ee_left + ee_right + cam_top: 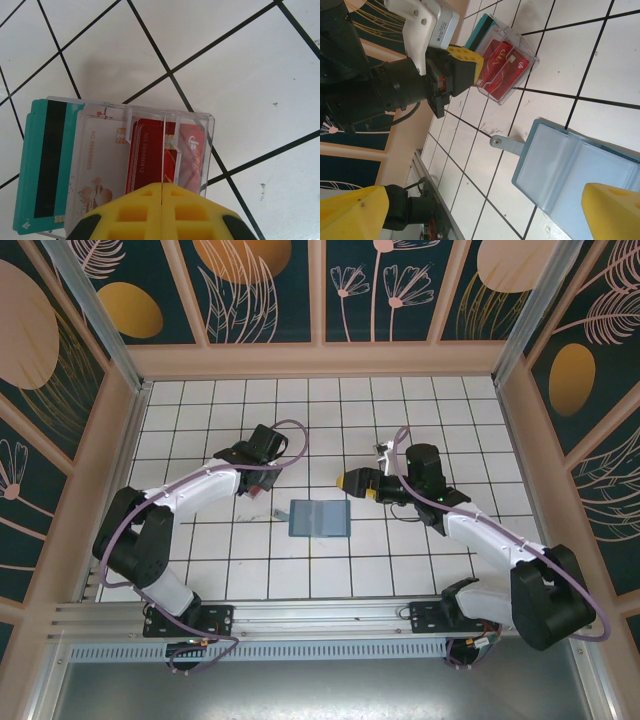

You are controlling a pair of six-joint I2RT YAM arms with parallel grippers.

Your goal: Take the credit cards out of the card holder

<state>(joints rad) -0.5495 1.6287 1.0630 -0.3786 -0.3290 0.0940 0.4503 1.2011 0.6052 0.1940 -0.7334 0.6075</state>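
Blue-grey card holder (318, 518) lies open and flat, pocket panels facing up, with overlapping red, white and teal credit cards (100, 165) at its ten o'clock.

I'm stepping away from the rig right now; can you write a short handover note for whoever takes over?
Left tool: shut, tips at the clear tray; I cannot tell whether it pinches anything.
Right tool: open, empty, by the card holder.
Credit cards: red, white and teal, in the tray, apart from the holder.
Done: holder lies open; visible pockets look empty.
Left: probably only check the pockets and back both arms off.
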